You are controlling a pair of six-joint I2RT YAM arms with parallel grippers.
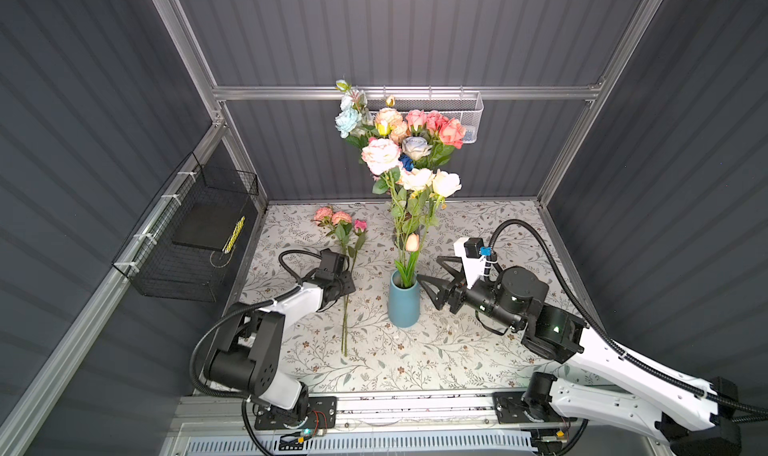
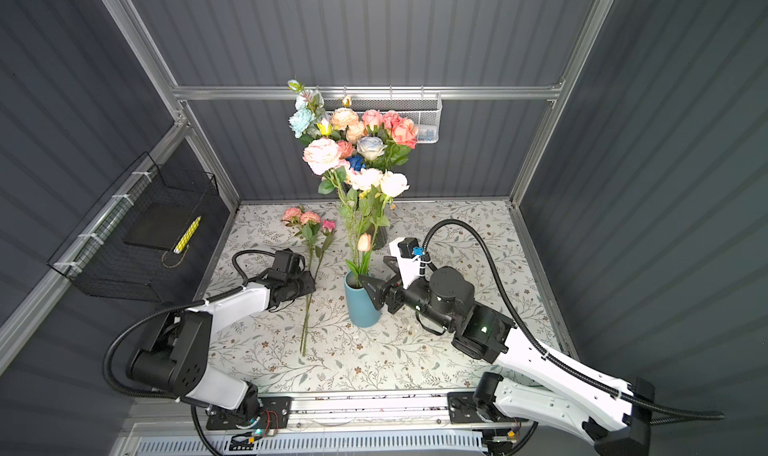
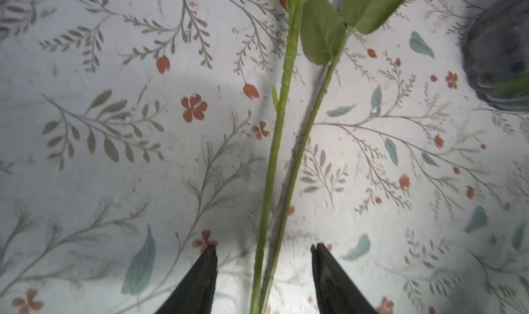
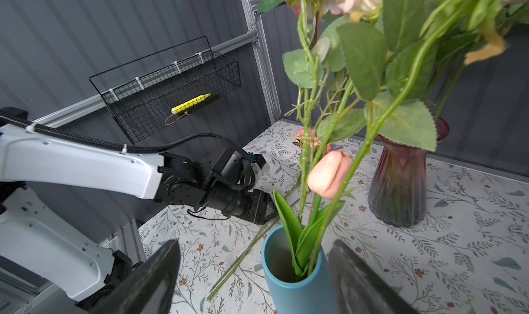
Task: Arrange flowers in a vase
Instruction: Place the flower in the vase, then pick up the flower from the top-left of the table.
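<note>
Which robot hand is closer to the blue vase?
The right hand. It sits open right beside the rim of the blue vase. The left hand is farther off, straddling the two loose flower stems lying on the tablecloth.

Your bench (image 1: 457,362) is brightly lit from above, the walls (image 1: 415,30) dim. Both top views bow at the edges. Your left wrist view blurs the dark vase (image 3: 498,55).

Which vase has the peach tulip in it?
The plain blue vase, standing in front: the peach tulip rises from its mouth. The other vase, dark red ribbed glass, stands behind it.
</note>
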